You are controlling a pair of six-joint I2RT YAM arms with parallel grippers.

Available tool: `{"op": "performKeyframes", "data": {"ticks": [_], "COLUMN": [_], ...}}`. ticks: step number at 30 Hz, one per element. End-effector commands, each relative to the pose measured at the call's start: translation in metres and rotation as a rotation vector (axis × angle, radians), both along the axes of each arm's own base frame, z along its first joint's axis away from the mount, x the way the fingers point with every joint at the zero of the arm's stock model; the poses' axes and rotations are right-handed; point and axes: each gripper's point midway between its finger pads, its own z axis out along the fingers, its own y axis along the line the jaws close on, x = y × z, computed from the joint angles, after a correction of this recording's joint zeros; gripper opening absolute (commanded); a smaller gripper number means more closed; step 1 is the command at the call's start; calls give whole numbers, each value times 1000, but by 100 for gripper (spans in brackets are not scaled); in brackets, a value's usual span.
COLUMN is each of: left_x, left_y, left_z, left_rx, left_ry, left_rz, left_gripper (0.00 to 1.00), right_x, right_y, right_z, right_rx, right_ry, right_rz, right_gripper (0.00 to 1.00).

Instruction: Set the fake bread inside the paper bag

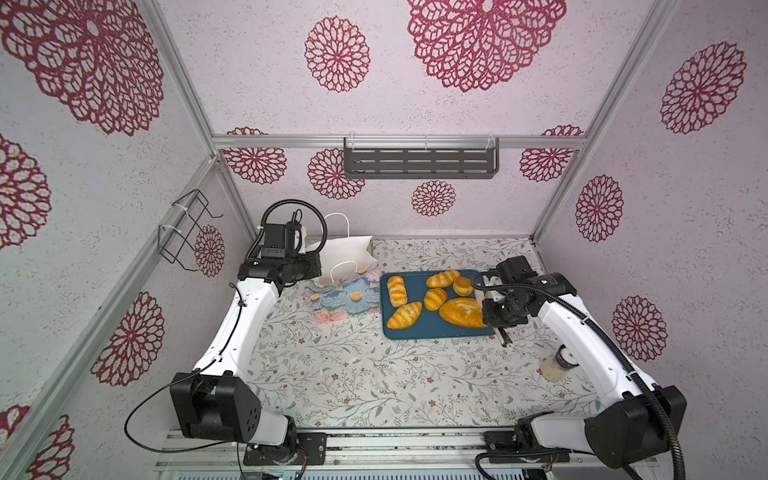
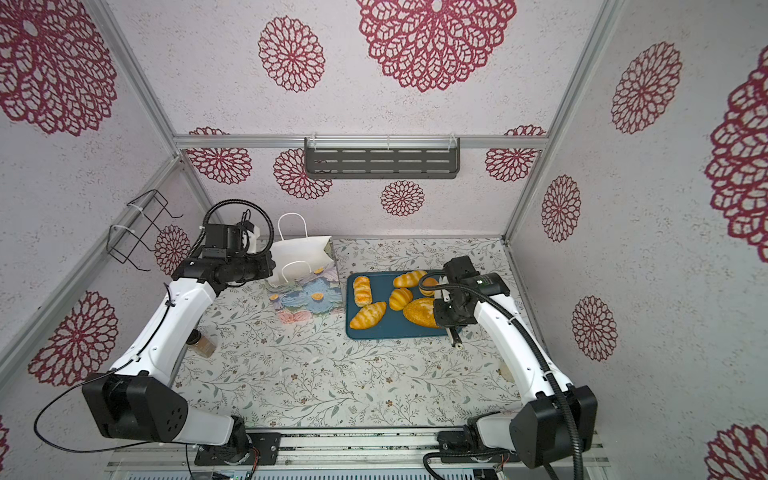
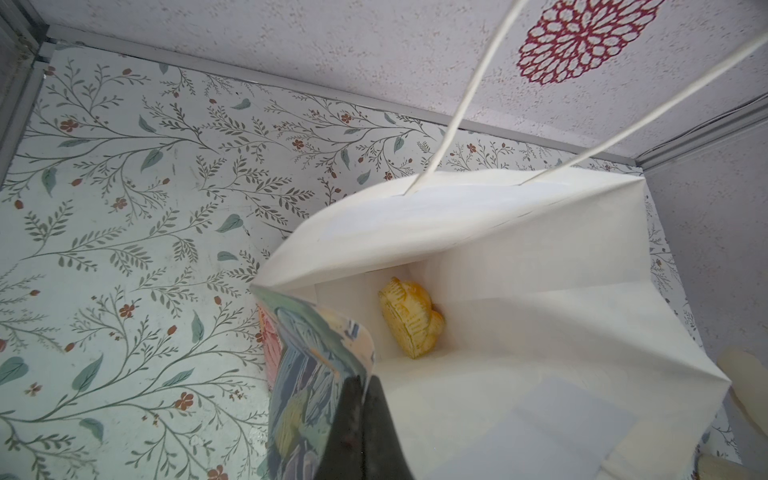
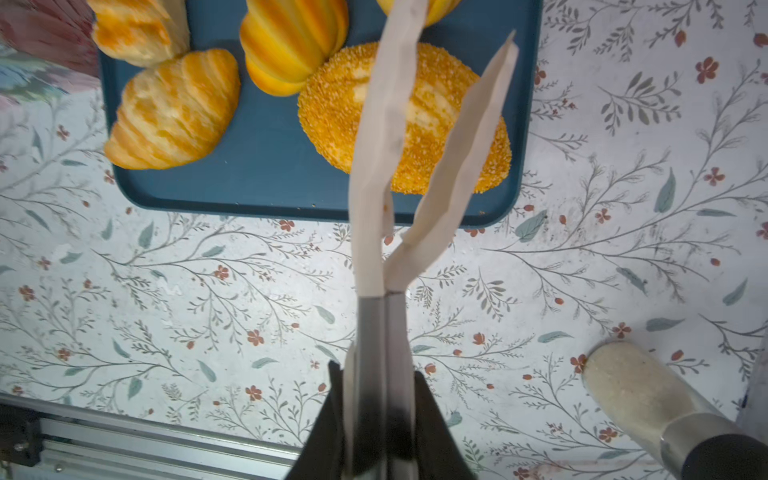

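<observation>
Left claw (image 3: 360, 388) was clamped tight on the printed rim of the paper bag (image 1: 345, 251), the mouth gaping wide, and one piece of fake bread (image 3: 411, 324) lay right down at the bottom! Right claw (image 4: 378, 386) was clenched on the handle of the cream tongs (image 4: 388, 137), their blades spread above the oval loaf (image 1: 462, 312). It was one of six pieces sitting on the teal tray (image 1: 432, 328), just beside the bag on the tabletop (image 1: 353, 382).

High paired overviews of one table (image 1: 374, 386); close, seemingly downward wrist views: bag (image 3: 519, 332), tray (image 4: 270, 166).
</observation>
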Motion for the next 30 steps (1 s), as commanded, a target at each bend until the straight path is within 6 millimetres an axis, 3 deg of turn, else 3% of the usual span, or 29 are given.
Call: {"op": "performKeyframes", "data": {"ticks": [1, 12, 23, 30], "left_x": [-6, -7, -7, -7], "left_y": [-6, -7, -8, -8], "left_z": [-4, -3, -2, -2], "left_rx": [4, 5, 3, 7], "left_ry": [13, 11, 10, 9], "left_rz": [-18, -20, -25, -24], "left_gripper": [0, 0, 0, 0], "right_x": [3, 23, 23, 10], "right_y": [-5, -30, -27, -7], "right_z": [1, -19, -62, -75], "right_rx": [1, -15, 41, 157], "right_ry": [-37, 11, 108, 137], "right_rz": [38, -10, -66, -82], "right_gripper": [8, 3, 2, 0]}}
